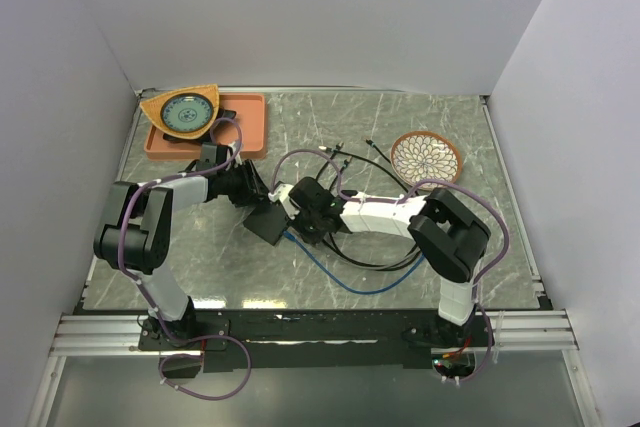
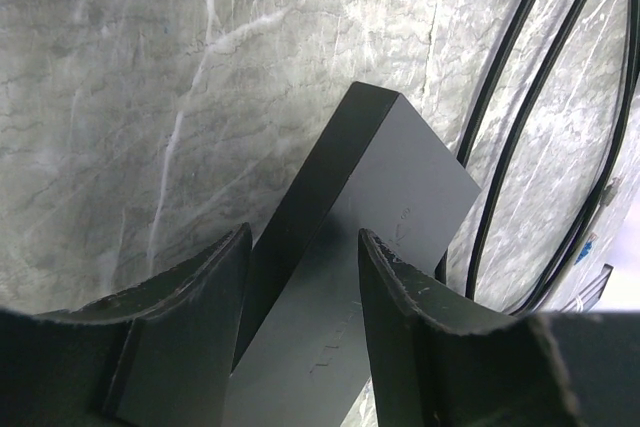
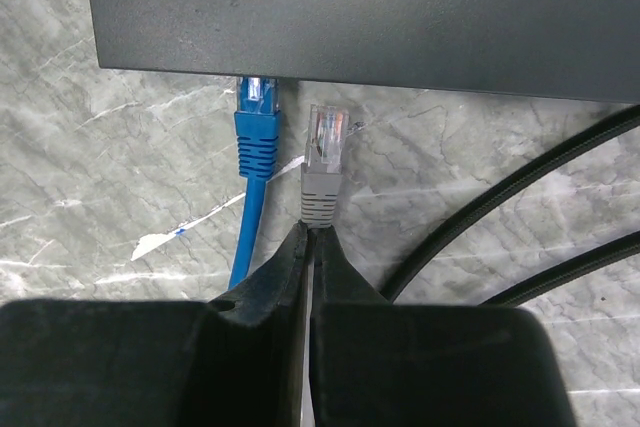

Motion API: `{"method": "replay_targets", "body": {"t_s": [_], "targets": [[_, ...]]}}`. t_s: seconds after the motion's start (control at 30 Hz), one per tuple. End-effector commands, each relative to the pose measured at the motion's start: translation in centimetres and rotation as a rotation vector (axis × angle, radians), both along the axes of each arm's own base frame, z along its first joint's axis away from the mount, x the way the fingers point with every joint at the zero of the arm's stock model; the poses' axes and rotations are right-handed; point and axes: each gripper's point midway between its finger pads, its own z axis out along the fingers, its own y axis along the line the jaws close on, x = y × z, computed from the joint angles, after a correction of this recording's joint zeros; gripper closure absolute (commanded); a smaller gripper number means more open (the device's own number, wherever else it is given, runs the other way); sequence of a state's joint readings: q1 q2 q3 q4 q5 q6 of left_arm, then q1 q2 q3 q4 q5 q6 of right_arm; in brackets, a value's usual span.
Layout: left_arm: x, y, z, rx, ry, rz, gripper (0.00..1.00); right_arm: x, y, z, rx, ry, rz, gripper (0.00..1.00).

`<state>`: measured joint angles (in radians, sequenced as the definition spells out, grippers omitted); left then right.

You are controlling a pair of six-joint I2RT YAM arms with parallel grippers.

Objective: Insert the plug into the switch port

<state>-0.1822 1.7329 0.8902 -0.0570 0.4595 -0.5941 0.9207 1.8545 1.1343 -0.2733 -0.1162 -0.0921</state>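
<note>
The flat matte-black switch box [image 3: 380, 7] lies across the top of the right wrist view, and its port row is hidden under its near edge. A blue plug [image 3: 256, 117] sits in one port. My right gripper [image 3: 312, 232] is shut on the grey cable just behind the grey plug [image 3: 322, 162]. The plug's clear tip points at the box edge, a short gap away, just right of the blue plug. My left gripper [image 2: 305, 247] is part open over the edge of the box [image 2: 390, 177] and does not hold it. In the top view both grippers meet at the box [image 1: 268, 224].
An orange tray [image 1: 250, 122] holding a tan dish with a teal plate [image 1: 183, 112] stands at the back left. A patterned bowl [image 1: 426, 157] is at the back right. Black cables [image 1: 375, 159] and the blue cable [image 1: 330, 272] loop around the right arm.
</note>
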Motion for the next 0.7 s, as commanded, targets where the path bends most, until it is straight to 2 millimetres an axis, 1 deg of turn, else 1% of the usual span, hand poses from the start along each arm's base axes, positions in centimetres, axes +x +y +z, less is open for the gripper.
{"method": "replay_targets", "body": {"t_s": [0.0,0.07,0.23,0.4,0.43,0.5,0.67], "targets": [[0.1,-0.4,0.0,-0.015,-0.022,-0.031,0.48,0.9,0.9,-1.1,-0.006,-0.015,-0.028,1.00],[0.1,-0.4,0.0,-0.013,-0.020,-0.031,0.48,1.3,1.0,-1.2,-0.003,-0.014,-0.050,1.00],[0.0,-0.4,0.0,-0.012,-0.020,-0.033,0.48,1.5,1.4,-1.5,0.014,0.010,-0.068,1.00],[0.0,-0.4,-0.1,-0.012,-0.017,-0.033,0.48,2.0,1.2,-1.4,0.030,0.011,-0.102,1.00],[-0.1,-0.4,-0.2,-0.012,-0.014,-0.034,0.49,2.0,0.9,-1.6,0.031,0.014,-0.109,1.00],[-0.2,-0.5,-0.3,-0.013,-0.013,-0.035,0.49,2.2,1.0,-1.1,0.055,0.003,-0.112,1.00],[-0.2,-0.5,-0.4,-0.014,-0.011,-0.038,0.49,2.4,0.8,-0.7,0.063,-0.002,-0.119,1.00]]}}
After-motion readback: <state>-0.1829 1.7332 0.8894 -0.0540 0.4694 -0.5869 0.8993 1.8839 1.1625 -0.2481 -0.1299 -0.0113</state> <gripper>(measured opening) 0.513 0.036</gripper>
